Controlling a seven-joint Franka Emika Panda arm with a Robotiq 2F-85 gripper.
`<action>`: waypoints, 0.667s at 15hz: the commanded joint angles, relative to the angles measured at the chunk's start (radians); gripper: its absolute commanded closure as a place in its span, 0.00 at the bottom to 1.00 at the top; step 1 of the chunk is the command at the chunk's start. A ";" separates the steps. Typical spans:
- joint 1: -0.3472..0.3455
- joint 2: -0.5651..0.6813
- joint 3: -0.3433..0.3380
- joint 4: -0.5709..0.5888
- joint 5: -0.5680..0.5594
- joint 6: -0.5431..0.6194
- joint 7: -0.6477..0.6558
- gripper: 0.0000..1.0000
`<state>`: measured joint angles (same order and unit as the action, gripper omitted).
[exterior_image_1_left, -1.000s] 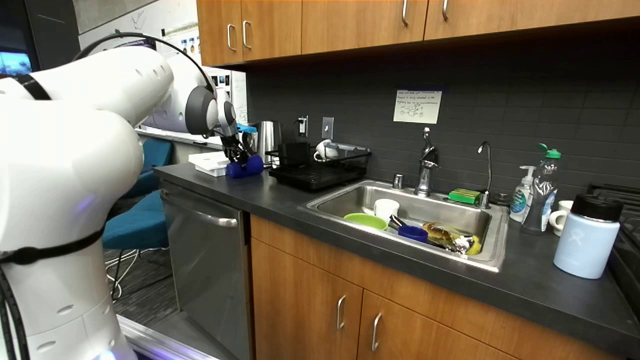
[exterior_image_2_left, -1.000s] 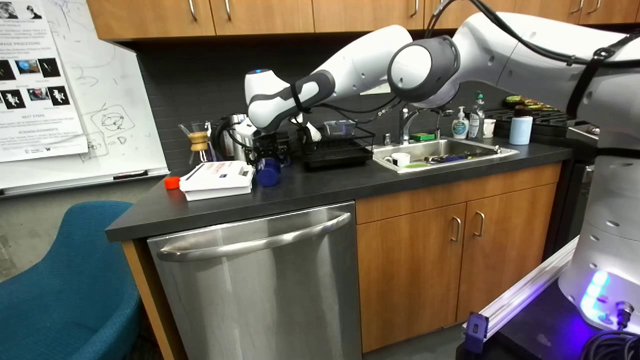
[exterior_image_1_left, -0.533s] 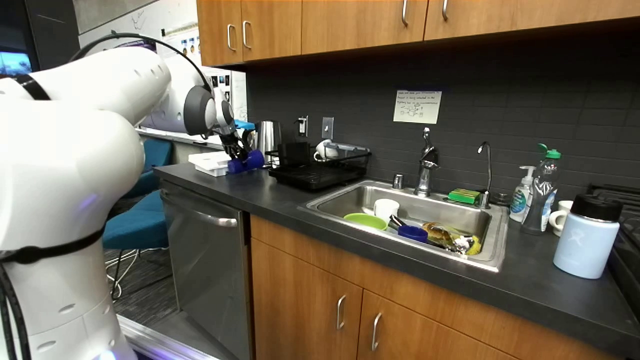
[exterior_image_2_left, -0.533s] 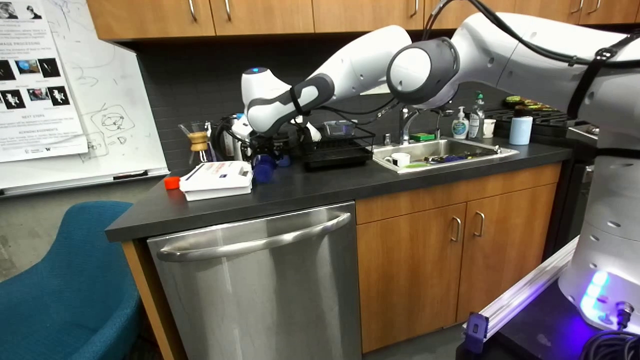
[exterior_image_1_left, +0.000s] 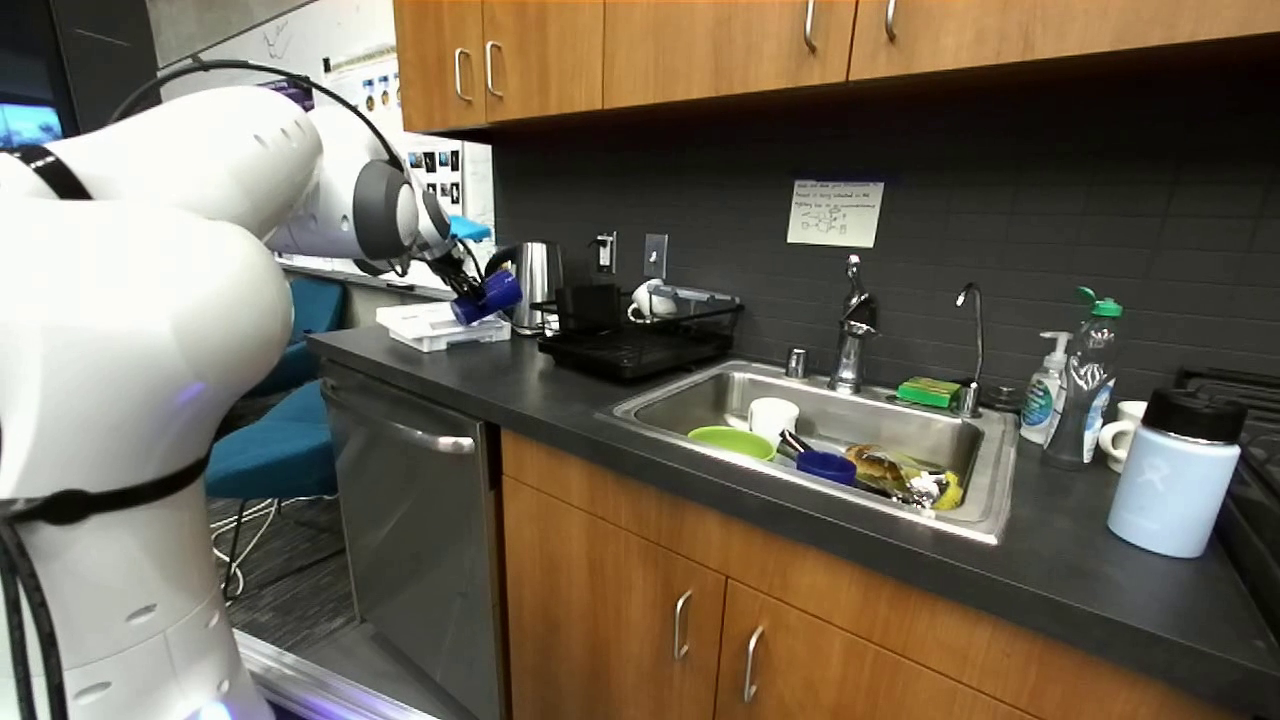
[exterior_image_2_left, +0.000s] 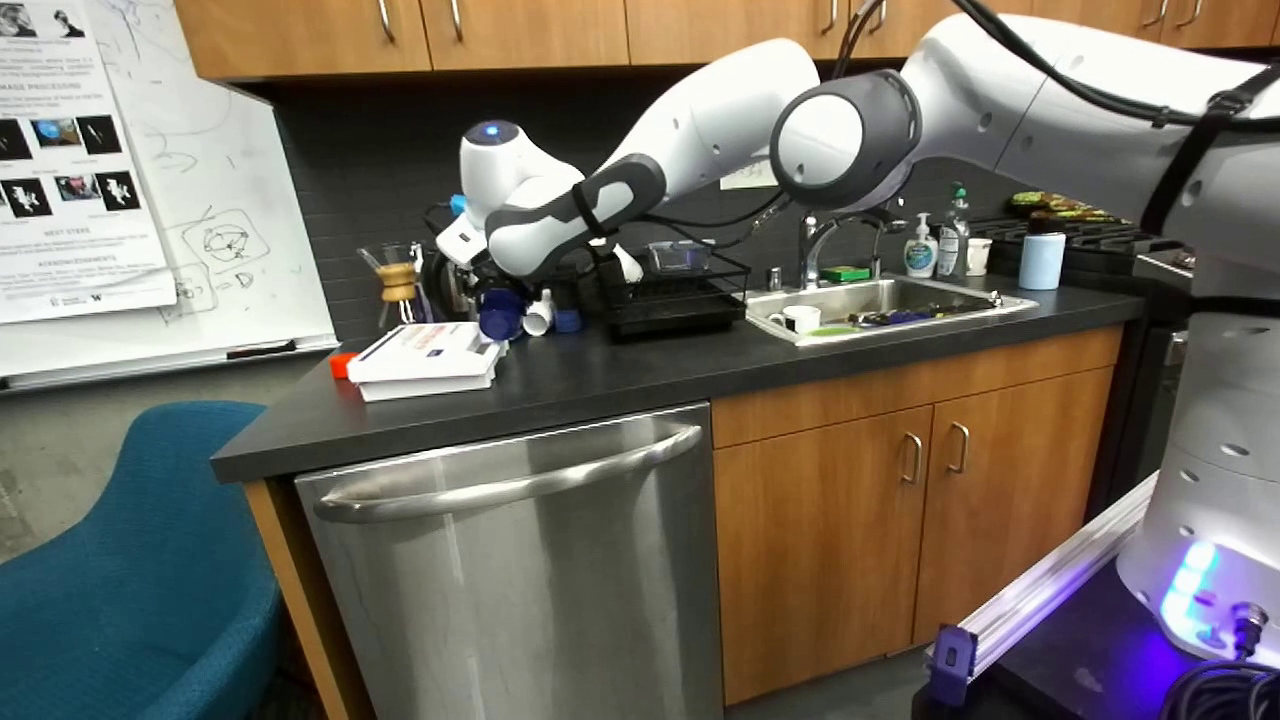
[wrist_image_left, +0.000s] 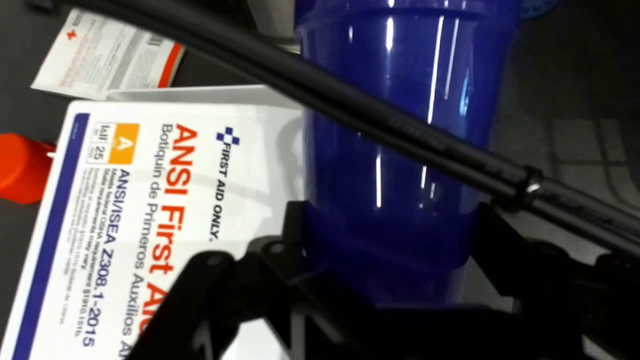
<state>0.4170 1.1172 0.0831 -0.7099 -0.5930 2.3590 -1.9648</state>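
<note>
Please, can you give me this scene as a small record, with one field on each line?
Held thing: blue cup, tilted
Jaws: closed on it
Beside it in wrist view: white ANSI first aid kit
Countertop: black dish rack, steel kettle, light-blue water bottle
Steel sink: white mug, green bowl

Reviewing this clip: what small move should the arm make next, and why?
Probably a short lift straight up with the gripper shut on the tilted glossy blue cup. In the wrist view the cup overlaps the edge of the white rectangular first aid case, and whether they touch cannot be told; a black dish rack stands nearby, so height first seems safer.
</note>
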 joint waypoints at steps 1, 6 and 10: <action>0.020 -0.084 -0.069 -0.115 -0.077 0.048 0.117 0.46; 0.054 -0.215 -0.177 -0.307 -0.230 0.107 0.295 0.46; 0.122 -0.345 -0.247 -0.472 -0.336 0.045 0.507 0.46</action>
<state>0.4793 0.9233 -0.1095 -0.9840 -0.8688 2.4427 -1.6010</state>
